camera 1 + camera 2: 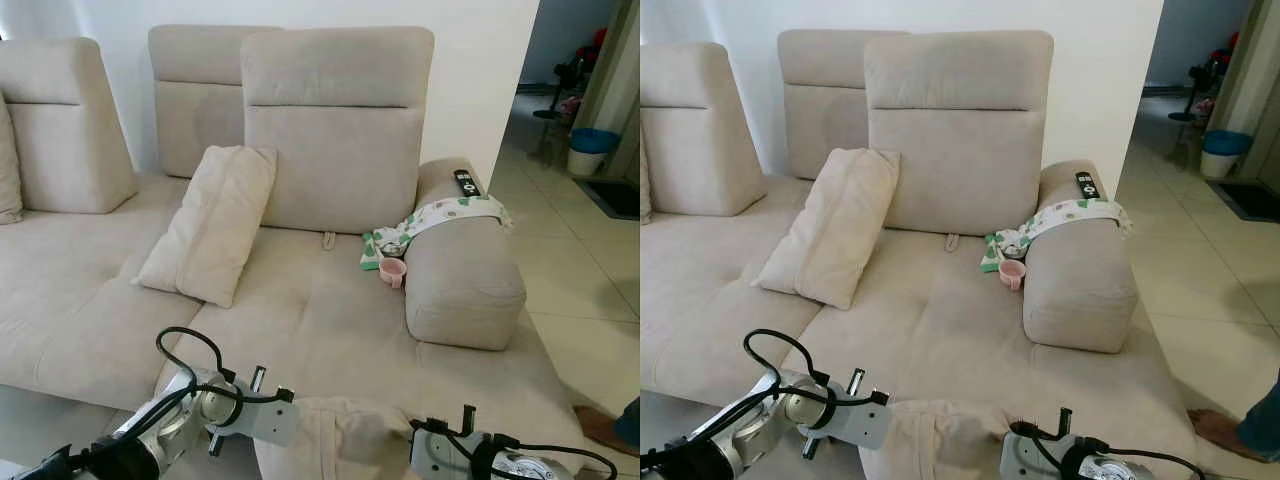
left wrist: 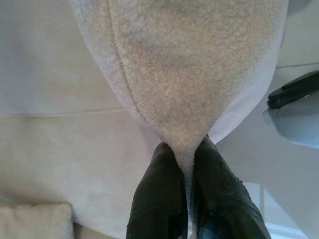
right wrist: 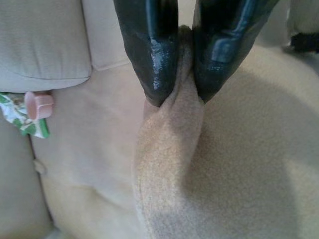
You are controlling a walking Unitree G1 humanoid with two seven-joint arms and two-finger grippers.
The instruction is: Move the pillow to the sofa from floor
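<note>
Judging by the lower middle of the frame, the pillow is off the floor, pinched by left gripper and right gripper at the sofa front edge, but not yet set down.

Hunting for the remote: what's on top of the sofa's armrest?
On the armrest lie a black remote and a leaf-patterned cloth draped across it. Whatever is under the cloth is covered.
</note>
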